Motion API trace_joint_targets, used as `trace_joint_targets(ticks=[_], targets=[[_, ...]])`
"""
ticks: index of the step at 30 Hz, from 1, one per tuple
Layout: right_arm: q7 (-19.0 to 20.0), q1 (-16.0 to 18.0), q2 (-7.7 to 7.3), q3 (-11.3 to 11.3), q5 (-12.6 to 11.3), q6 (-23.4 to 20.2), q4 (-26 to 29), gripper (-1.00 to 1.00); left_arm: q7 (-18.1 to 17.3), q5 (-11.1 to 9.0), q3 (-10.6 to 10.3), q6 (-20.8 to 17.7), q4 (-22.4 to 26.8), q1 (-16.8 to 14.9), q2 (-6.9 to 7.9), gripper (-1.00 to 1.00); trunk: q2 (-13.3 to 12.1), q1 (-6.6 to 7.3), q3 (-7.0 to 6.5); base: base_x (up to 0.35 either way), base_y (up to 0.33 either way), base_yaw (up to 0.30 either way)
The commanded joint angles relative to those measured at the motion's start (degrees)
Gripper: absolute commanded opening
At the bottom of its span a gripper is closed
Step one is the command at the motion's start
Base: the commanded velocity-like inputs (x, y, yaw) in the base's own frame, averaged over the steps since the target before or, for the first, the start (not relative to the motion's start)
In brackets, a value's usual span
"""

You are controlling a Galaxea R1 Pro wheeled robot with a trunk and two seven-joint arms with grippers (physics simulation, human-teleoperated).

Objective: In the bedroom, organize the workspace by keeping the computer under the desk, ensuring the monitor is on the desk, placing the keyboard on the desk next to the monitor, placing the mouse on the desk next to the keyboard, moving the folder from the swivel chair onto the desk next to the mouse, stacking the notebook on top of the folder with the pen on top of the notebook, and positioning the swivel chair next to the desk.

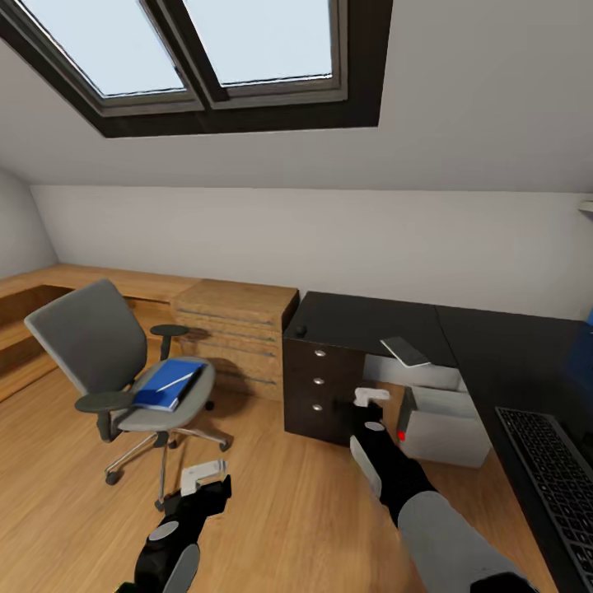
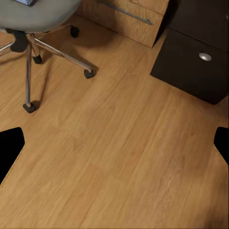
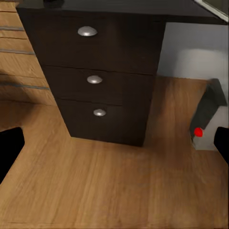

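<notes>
The swivel chair (image 1: 103,362) stands at the left, away from the black desk (image 1: 371,321), and its star base (image 2: 33,52) is on the wood floor. The blue folder (image 1: 169,383) lies on its seat with a thin pale stick across it, perhaps the pen. The small black mouse (image 1: 301,330) sits on the desk's left corner. A thin grey book, apparently the notebook (image 1: 403,350), rests at the desk edge. The keyboard (image 1: 552,478) lies at the right. The computer (image 1: 445,424) stands under the desk. My left gripper (image 1: 202,476) and right gripper (image 1: 371,397) hang open over the floor, holding nothing.
The desk's drawer unit (image 3: 98,76) with round silver knobs faces my right gripper. A light-wood drawer chest (image 1: 239,329) stands between the chair and the desk. A blue panel (image 1: 586,346) shows at the right edge. Wood floor (image 2: 119,157) lies in front of me.
</notes>
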State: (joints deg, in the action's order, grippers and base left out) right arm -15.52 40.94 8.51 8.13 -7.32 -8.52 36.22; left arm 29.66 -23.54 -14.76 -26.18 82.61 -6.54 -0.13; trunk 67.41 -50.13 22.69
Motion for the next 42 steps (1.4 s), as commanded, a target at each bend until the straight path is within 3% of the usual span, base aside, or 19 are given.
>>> trace_joint_targets(ticks=[1, 3, 7, 9, 11, 13, 23, 42], targets=[[-0.5, 1.2, -0.04, 0.3, -0.6, -2.8, 0.4, 1.0, 0.6, -0.6, 0.2, -1.7, 0.9, -1.1, -0.14, 1.0, 0.0, -0.04, 0.08, 0.327, 0.0, 0.0], [-0.5, 3.7, -0.01, 0.3, -0.6, -10.4, 1.3, 1.0, 0.7, -0.7, 0.6, -3.2, 1.6, -2.2, -0.38, 1.0, 0.0, -0.04, 0.08, 0.327, 0.0, 0.0], [-0.5, 4.9, -0.01, 0.3, -0.7, -15.5, 2.3, 1.0, 0.6, -0.7, 0.8, -4.0, 2.0, -2.8, -0.49, 1.0, 0.0, -0.04, 0.08, 0.327, 0.0, 0.0], [-0.5, 5.2, 0.21, 0.3, -2.0, -17.0, 3.1, 1.0, 0.7, -0.6, 0.7, -4.0, 1.8, -2.9, -0.21, 1.0, 0.0, -0.04, 0.08, 0.327, 0.0, 0.0], [-0.6, 5.3, 0.02, 0.2, -4.3, -17.4, 3.8, 1.0, 0.6, -0.4, 1.0, -4.0, -0.7, -2.9, 0.02, 1.0, 0.0, -0.04, 0.08, 0.327, 0.0, 0.057], [-0.6, 5.2, 0.02, 0.2, -4.5, -17.3, 4.1, 1.0, 0.6, -0.3, 0.9, -4.0, -0.9, -3.0, 0.03, 1.0, 0.0, -0.04, 0.08, 0.327, 0.0, 0.163], [-0.6, 4.9, 0.04, 0.6, -4.3, -16.8, 4.6, 1.0, 0.9, -0.6, 0.9, -4.0, -2.4, -3.0, -0.04, 1.0, 0.0, -0.04, 0.16, 0.327, 0.0, 0.253], [-0.2, 4.4, -0.59, 0.6, -3.8, -16.6, 3.7, 1.0, 0.9, -0.5, 0.4, -3.9, -4.6, -3.0, -0.31, 1.0, 0.0, -0.04, 0.19, 0.327, 0.016, 0.013]])
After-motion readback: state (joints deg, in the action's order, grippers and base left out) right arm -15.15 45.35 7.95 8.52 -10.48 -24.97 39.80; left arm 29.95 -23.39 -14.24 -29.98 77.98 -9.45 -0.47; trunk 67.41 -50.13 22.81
